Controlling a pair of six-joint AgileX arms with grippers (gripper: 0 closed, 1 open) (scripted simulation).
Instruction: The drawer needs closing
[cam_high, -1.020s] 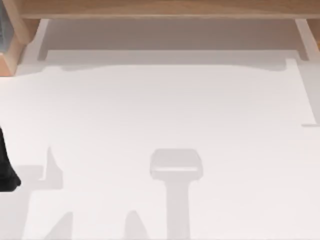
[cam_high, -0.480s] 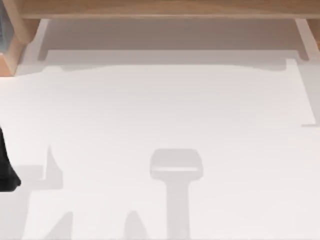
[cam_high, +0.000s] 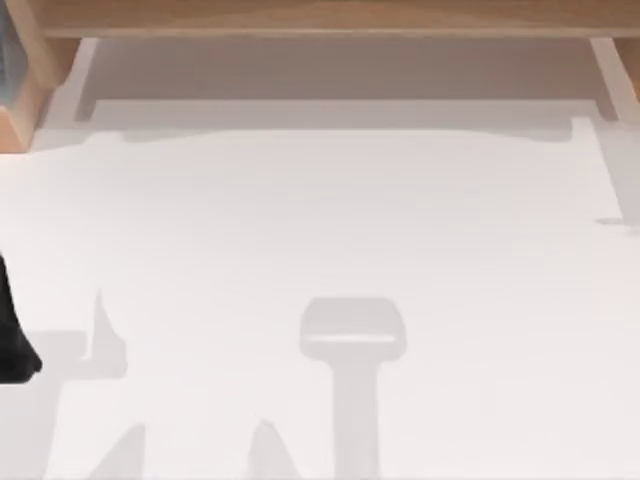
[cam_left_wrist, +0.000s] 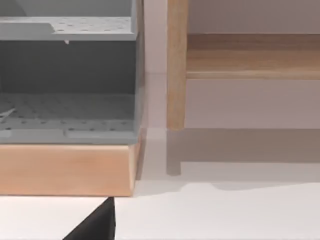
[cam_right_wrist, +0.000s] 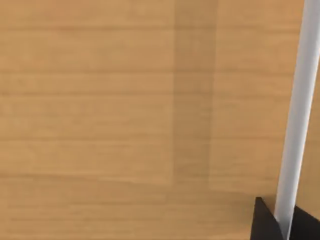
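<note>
The light-wood furniture (cam_high: 320, 15) stands at the far side of the table. It casts a pale beige-grey shadow on the white tabletop. My left arm (cam_high: 14, 335) rests at the table's left edge, well short of the furniture. The dark tip of my left gripper (cam_left_wrist: 95, 226) shows over the tabletop, facing the furniture's left end (cam_left_wrist: 240, 145). My right gripper (cam_right_wrist: 283, 226) is close to a light-wood panel (cam_right_wrist: 125, 115), with a thin white strip (cam_right_wrist: 298, 110) running past its tips.
The flat white tabletop (cam_high: 320, 230) spans the near side. A grey perforated shelf unit (cam_left_wrist: 65, 75) on a wooden base (cam_left_wrist: 65, 170) stands beside the furniture's left end. A wooden upright (cam_left_wrist: 177, 65) forms that end.
A faint shadow at the tabletop's right edge has shifted a little toward the furniture. The left arm and the furniture have not moved.
</note>
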